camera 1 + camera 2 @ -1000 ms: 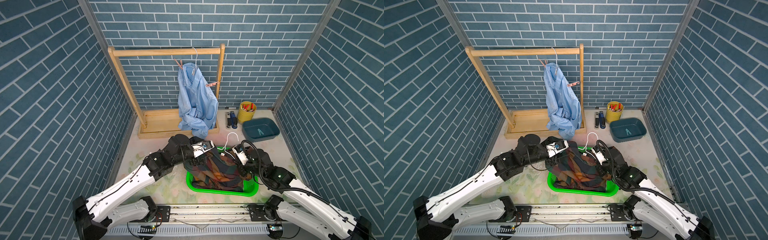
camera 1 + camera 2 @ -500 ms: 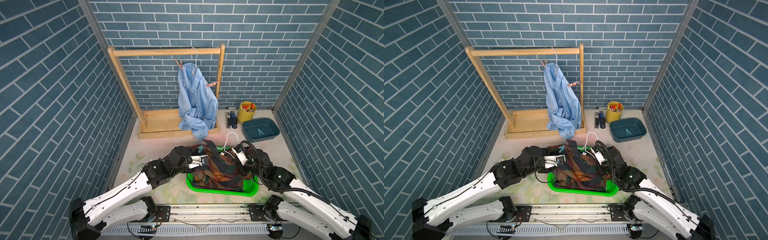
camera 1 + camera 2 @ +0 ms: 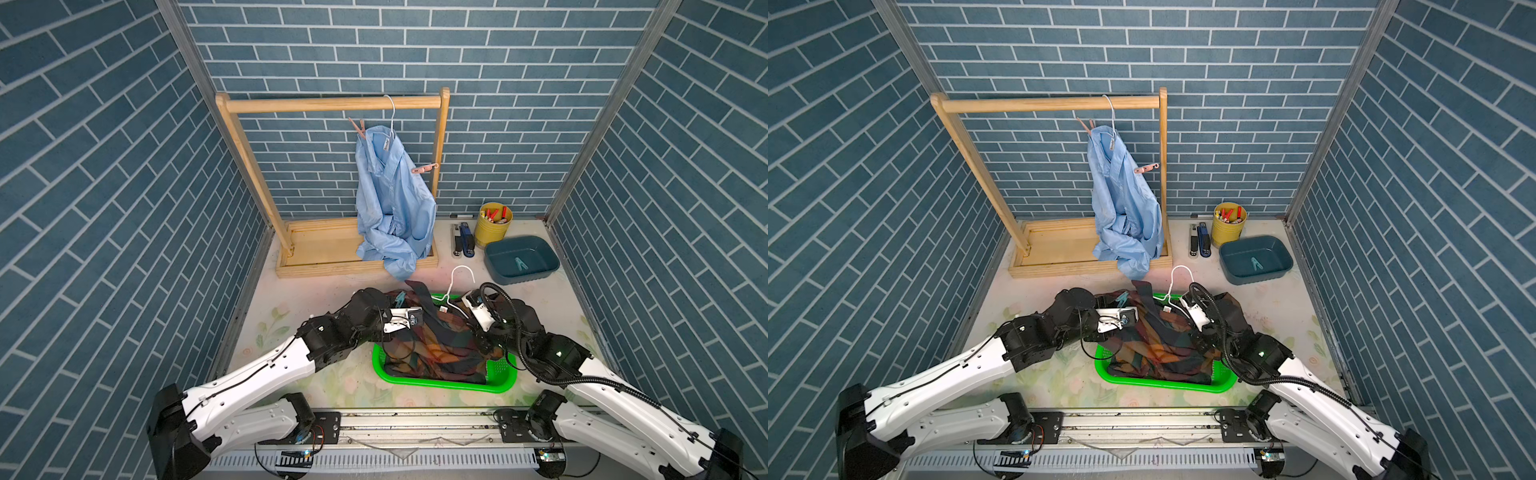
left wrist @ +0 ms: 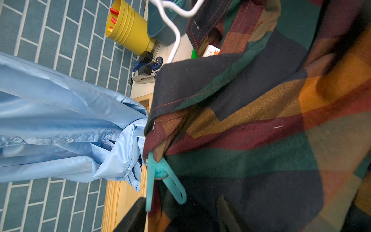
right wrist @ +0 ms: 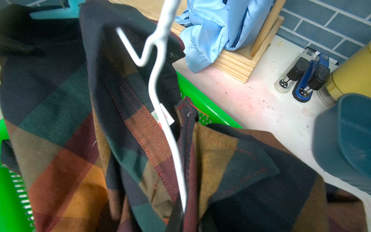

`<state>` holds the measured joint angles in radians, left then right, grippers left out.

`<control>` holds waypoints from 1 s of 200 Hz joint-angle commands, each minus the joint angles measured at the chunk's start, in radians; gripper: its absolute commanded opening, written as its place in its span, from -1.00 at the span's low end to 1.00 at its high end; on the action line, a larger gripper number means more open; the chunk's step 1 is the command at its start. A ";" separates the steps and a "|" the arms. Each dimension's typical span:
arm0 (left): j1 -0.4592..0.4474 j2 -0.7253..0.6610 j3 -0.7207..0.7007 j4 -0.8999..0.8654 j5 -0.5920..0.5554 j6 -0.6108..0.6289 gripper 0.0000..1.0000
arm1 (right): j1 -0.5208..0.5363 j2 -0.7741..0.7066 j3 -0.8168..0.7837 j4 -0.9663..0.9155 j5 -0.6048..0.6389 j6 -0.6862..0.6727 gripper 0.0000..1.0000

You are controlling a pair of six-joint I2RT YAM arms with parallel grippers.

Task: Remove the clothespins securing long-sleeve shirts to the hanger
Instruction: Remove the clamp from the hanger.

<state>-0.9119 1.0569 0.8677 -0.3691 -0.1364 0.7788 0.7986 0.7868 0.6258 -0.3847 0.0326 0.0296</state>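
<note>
Right, room: blue brick walls (image 3: 104, 208), pale floral tabletop (image 3: 316, 299), wooden rack (image 3: 332, 104) at back.
Change: my left arm has come down a little over the plaid shirt.
Left gripper (image 4: 180, 200): spread around the teal peg (image 4: 160, 176) on the plaid shirt (image 4: 261, 120).
Right gripper (image 3: 461, 309): pressed together, sunk in plaid by the white hanger (image 5: 152, 84).
Count: two shirts, four pegs; two pink pegs (image 3: 358, 126) (image 3: 424, 168) on the blue shirt (image 3: 390, 199), loose teal peg (image 3: 519, 262) in the blue tub (image 3: 523, 277).

No legible text anywhere
</note>
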 commanded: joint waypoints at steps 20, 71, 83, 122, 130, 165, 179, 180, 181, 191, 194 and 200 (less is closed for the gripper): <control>0.019 0.017 0.042 0.041 0.029 -0.005 0.13 | 0.007 -0.019 0.023 0.017 0.001 0.017 -1.00; 0.021 0.017 0.041 0.055 0.014 0.003 0.06 | 0.008 -0.019 0.023 0.022 -0.003 0.018 -1.00; 0.021 0.017 0.039 0.060 0.008 0.002 0.02 | 0.008 -0.019 0.020 0.026 -0.006 0.019 -1.00; 0.021 0.013 0.036 0.061 -0.005 0.004 -0.13 | 0.008 -0.025 0.021 0.028 -0.011 0.021 -1.00; 0.021 0.012 0.037 0.059 -0.008 0.005 -0.15 | 0.009 -0.028 0.019 0.029 -0.012 0.021 -1.00; 0.021 0.017 0.039 0.054 -0.014 0.006 -0.24 | 0.008 -0.031 0.019 0.029 -0.013 0.024 -1.00; 0.021 0.017 0.040 0.053 -0.017 0.008 -0.27 | 0.008 -0.031 0.018 0.030 -0.015 0.026 -1.00; 0.021 0.017 0.040 0.053 -0.018 0.008 -0.28 | 0.009 -0.031 0.019 0.028 -0.015 0.026 -1.00; 0.021 0.017 0.040 0.053 -0.018 0.008 -0.28 | 0.009 -0.032 0.019 0.029 -0.014 0.026 -1.00; 0.021 0.015 0.040 0.053 -0.020 0.006 -0.31 | 0.008 -0.031 0.018 0.030 -0.019 0.026 -1.00; 0.021 0.015 0.040 0.053 -0.020 0.006 -0.32 | 0.009 -0.031 0.019 0.030 -0.017 0.026 -1.00; 0.021 0.013 0.040 0.053 -0.019 0.007 -0.35 | 0.009 -0.031 0.019 0.030 -0.017 0.027 -1.00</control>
<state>-0.8959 1.0721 0.8860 -0.3168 -0.1440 0.7841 0.8005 0.7700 0.6258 -0.3824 0.0257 0.0299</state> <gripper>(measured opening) 0.344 0.095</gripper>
